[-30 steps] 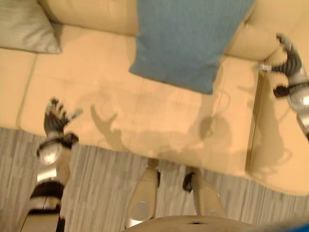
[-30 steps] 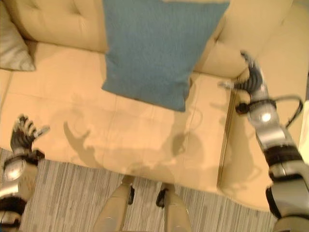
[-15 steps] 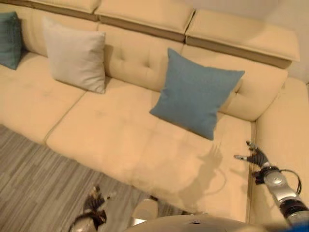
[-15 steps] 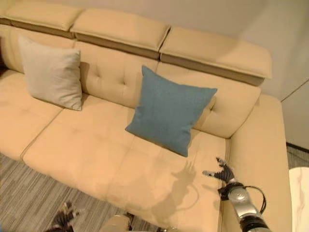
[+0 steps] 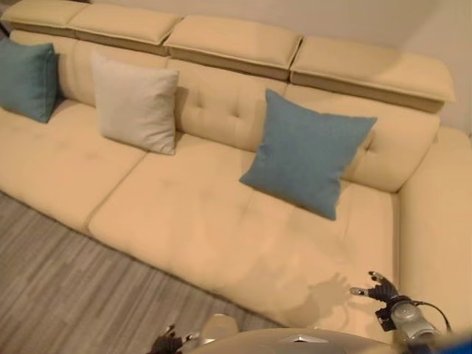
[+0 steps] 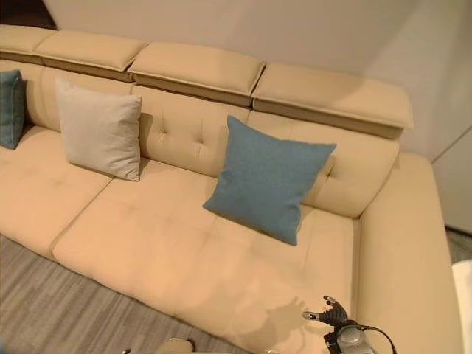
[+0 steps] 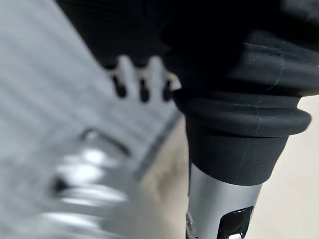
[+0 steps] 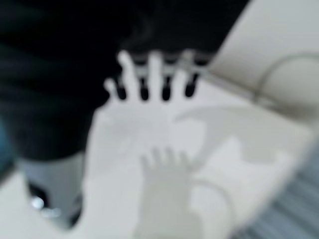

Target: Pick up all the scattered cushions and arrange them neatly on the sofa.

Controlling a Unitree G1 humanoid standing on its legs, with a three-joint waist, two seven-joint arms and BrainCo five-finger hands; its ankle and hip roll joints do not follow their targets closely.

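Three cushions lean upright against the backrest of the beige sofa (image 5: 184,214): a teal cushion (image 5: 28,80) at the far left, a pale grey cushion (image 5: 136,112) beside it, and a blue cushion (image 5: 308,153) right of the middle. My right hand (image 5: 377,290) hovers low over the seat's right end, well below the blue cushion, fingers (image 8: 149,79) straight and empty. At the bottom edge my left hand (image 5: 168,342) hangs over the floor, fingers (image 7: 142,79) straight, holding nothing.
The sofa's right armrest is beside my right hand. Grey striped flooring (image 5: 66,287) runs along the sofa's front at the left. Padded headrests (image 5: 236,40) top the backrest, with a plain wall behind.
The camera has lifted and drawn back, so more of the sofa and a third, teal cushion show. Both hands have sunk to the bottom of the view, still empty. The cushions have not moved.
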